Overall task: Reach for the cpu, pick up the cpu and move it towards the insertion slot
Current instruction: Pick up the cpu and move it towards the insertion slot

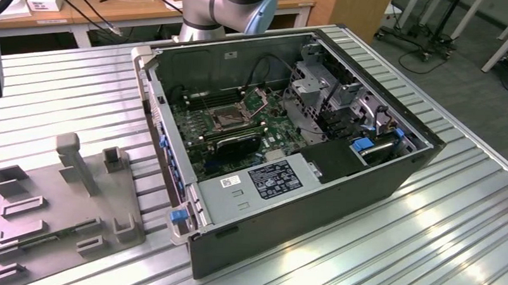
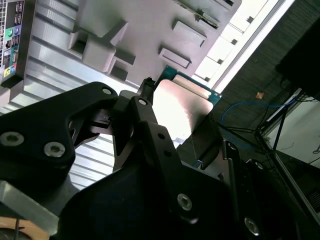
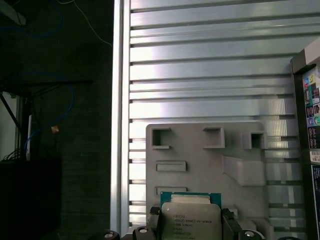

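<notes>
**A:** How does the gripper stand?

**B:** It hangs over the grey tray and looks down on it. Its two black fingers are pressed on opposite edges of the cpu, which is pinched between them (the silvery printed face is turned to the first wrist camera). The arm rises behind the computer case, on the side away from the tray.

**A:** And the edges, the room around?

**B:** On one side of the tray, the ribbed table ends just beside it, with dark floor beyond. On the opposite side stands the open case, near the tray. The insertion slot lies inside the case, well apart from the tray.
</notes>
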Controlling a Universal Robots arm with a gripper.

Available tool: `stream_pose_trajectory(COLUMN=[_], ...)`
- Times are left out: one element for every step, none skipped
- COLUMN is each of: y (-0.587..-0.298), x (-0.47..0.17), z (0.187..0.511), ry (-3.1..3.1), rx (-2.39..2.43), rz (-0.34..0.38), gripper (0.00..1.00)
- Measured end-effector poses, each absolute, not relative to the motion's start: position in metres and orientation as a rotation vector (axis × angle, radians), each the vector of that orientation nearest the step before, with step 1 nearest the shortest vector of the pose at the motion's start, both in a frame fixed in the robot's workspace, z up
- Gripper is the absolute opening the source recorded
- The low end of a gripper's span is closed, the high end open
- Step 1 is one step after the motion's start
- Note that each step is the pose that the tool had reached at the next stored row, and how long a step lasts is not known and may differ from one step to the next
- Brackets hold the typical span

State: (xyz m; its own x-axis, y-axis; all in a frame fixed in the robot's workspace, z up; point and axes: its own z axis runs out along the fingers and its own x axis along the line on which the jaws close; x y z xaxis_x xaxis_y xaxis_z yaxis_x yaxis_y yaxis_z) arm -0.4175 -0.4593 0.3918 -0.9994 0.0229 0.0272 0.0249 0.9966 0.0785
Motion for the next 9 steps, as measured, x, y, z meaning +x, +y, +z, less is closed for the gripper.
stream_pose_trajectory(y=[-0.4593,-0.4593,-0.4593,-0.4593,-0.4593,-0.4593,-0.4593,-0.4593,-0.4593], x=[-0.4170,-0.4166,-0.4162,-0.4158,-0.4154,-0.4150,-0.4146,-0.4142,-0.4138], z=[0.3918,0.3918,0.3918,0.3917,0.3918,0.3918,0.3918,0.3918,0.3918], ry=[-3.113,-3.113,-3.113,-3.113,-3.113,-3.113,-3.113,-3.113,-3.113], rx=[-0.037,-0.037,-0.037,-0.037,-0.037,-0.037,-0.037,-0.037,-0.037], rz=[-0.123,-0.123,-0.123,-0.123,-0.123,-0.123,-0.123,-0.123,-0.123], gripper=[0.54,0.54,0.54,0.54,0.54,0.54,0.54,0.54,0.54])
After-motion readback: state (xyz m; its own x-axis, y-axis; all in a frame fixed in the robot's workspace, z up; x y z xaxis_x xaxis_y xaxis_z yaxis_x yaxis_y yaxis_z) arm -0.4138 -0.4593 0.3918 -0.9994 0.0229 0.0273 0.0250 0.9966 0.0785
